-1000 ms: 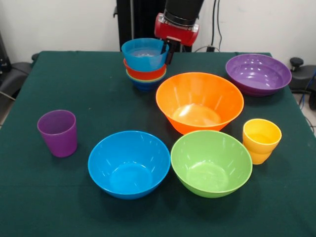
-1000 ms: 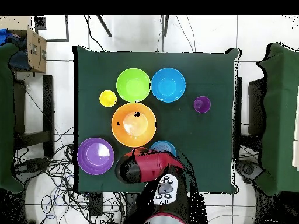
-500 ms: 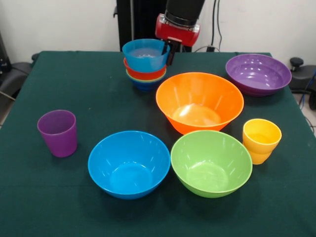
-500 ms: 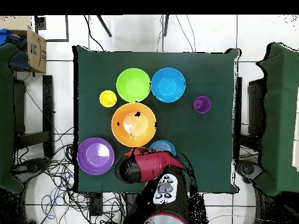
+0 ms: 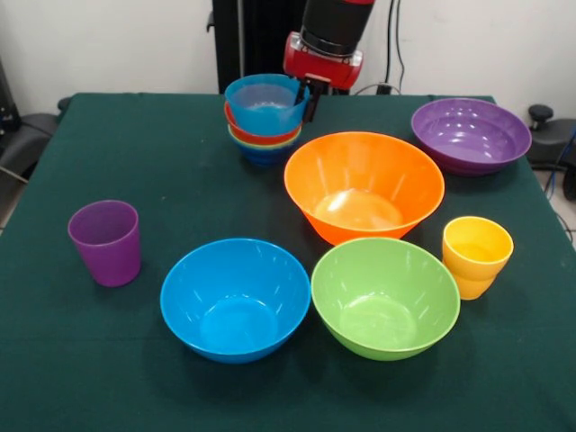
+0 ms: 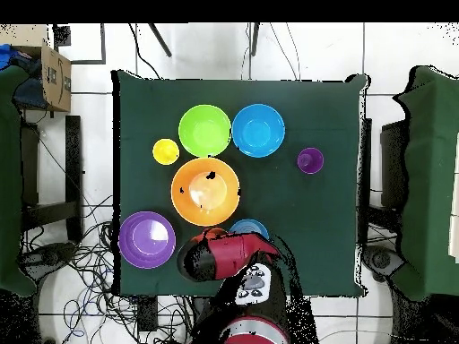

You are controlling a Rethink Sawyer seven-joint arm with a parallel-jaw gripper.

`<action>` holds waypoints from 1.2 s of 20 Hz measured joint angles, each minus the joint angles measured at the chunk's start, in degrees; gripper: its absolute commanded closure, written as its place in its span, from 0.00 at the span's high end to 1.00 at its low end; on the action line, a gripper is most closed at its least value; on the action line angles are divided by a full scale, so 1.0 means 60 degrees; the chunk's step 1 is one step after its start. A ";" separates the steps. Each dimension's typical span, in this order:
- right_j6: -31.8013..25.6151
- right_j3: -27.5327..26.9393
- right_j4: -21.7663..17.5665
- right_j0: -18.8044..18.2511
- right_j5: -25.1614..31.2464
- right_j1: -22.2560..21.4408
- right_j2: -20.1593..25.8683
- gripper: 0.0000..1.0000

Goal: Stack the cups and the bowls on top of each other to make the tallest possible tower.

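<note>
Gripper (image 5: pixel 306 97) is seen at the rim of the light blue bowl (image 5: pixel 264 103), fingers (image 5: pixel 311 102) closed on that rim: one dark finger is visible outside the wall, the other can't be made out. That bowl is sitting as top piece of the tower (image 5: pixel 263 121), nested in the red-orange bowl (image 5: pixel 261 137), w/ the green bowl (image 5: pixel 265 144) rim under that and the dark blue bowl (image 5: pixel 262 157) lowest, on the table (image 5: pixel 171 171). Stack looks roughly upright, top bowl slightly tilted.

In overhead view the gripper is mostly hidden by the red wrist (image 6: pixel 220 255); only an edge of the light blue bowl (image 6: pixel 254 227) is seen past it.

Rel. to the jaws, front view:
- orange bowl (image 5: pixel 364 184): just below and right, near the tower, not touching it as far as can be told.
- purple bowl (image 5: pixel 470 133): well to the right, about same depth.
- green large bowl (image 5: pixel 385 297): far below, slightly right, just beside the orange bowl.
- blue large bowl (image 5: pixel 235 297): far below, slightly left, rim just beside the green large one; contact can't be told.
- yellow cup (image 5: pixel 476 256): below and well right, upright, just beside the green large bowl.
- purple cup (image 5: pixel 106 241): below and well left, upright, apart from everything.

All large bowls are open side up and empty.
</note>
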 measured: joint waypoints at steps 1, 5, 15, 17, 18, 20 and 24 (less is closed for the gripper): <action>0.0000 -0.0001 0.0000 0.0000 0.0002 0.0015 -0.0001 0.00; 0.0000 -0.0001 0.0000 0.0000 0.0000 0.0124 0.0000 0.00; 0.0000 0.0000 -0.0002 -0.0006 0.0002 0.0095 -0.0001 0.00; 0.0000 0.0001 -0.0002 -0.0010 0.0004 0.0038 0.0000 0.00; 0.0000 0.0001 -0.0002 -0.0014 0.0004 -0.0008 -0.0001 0.00; 0.0000 0.0003 -0.0002 -0.0031 0.0004 -0.0193 0.0000 0.00; 0.0000 0.0004 -0.0002 -0.0062 0.0004 -0.0414 -0.0003 0.00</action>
